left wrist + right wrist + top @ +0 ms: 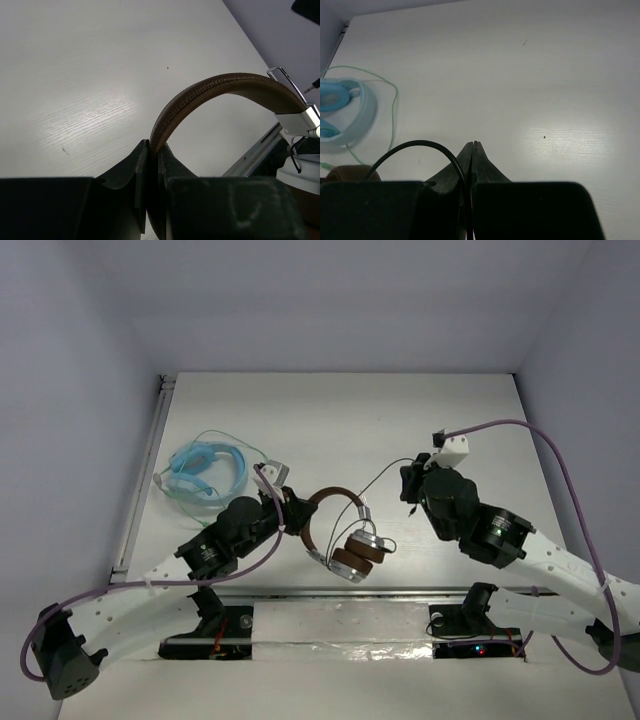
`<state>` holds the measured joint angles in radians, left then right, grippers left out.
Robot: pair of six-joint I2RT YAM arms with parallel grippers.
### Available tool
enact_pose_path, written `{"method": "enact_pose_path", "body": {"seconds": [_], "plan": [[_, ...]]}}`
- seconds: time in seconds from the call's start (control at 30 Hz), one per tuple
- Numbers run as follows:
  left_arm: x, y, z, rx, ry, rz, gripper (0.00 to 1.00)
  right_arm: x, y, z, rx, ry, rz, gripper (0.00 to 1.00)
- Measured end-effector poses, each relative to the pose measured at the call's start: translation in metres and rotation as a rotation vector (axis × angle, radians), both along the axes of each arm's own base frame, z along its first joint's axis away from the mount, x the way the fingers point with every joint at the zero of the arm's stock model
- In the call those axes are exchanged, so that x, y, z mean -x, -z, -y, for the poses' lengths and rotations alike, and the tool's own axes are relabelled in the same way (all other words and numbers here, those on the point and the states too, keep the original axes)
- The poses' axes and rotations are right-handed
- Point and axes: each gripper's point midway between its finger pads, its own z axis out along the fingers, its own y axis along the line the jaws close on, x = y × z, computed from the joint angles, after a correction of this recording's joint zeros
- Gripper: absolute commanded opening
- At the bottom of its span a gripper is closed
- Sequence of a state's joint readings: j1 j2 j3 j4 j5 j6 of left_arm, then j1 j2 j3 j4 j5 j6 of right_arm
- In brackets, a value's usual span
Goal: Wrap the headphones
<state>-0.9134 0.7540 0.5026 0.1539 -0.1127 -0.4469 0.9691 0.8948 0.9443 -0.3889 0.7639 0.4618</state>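
Headband [225, 85] of the headphones [352, 550] sits clamped in our left gripper [152, 150]; farther right, our right gripper [473, 145] pinches their thin cable [420, 142].

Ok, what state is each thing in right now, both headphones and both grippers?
brown headphones: held by the headband, cable partly wrapped.
dark cable: drawn out from the ear cups, pinched at the right.
left gripper: shut on the headband.
right gripper: shut on the dark cable.
light-blue headphones: lying flat, untouched.
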Motion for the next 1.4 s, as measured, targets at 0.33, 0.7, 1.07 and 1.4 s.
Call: {"method": "enact_pose_path", "body": {"seconds": [0.33, 0.7, 1.07, 1.4], "plan": [[-0.037, -0.032, -0.03, 0.106, -0.078, 0.003, 0.0, 0.017, 0.017, -0.003, -0.129, -0.062, -0.031, 0.0], [-0.055, -0.064, -0.015, 0.258, 0.015, -0.013, 0.0, 0.024, 0.07, -0.043, -0.161, -0.203, -0.132, 0.0], [-0.09, -0.11, -0.033, 0.482, -0.064, -0.031, 0.0, 0.029, 0.083, -0.075, -0.292, -0.311, -0.137, 0.0], [-0.111, -0.117, -0.032, 0.585, -0.151, -0.048, 0.0, 0.039, 0.094, -0.113, -0.343, -0.417, -0.159, 0.0]]}}
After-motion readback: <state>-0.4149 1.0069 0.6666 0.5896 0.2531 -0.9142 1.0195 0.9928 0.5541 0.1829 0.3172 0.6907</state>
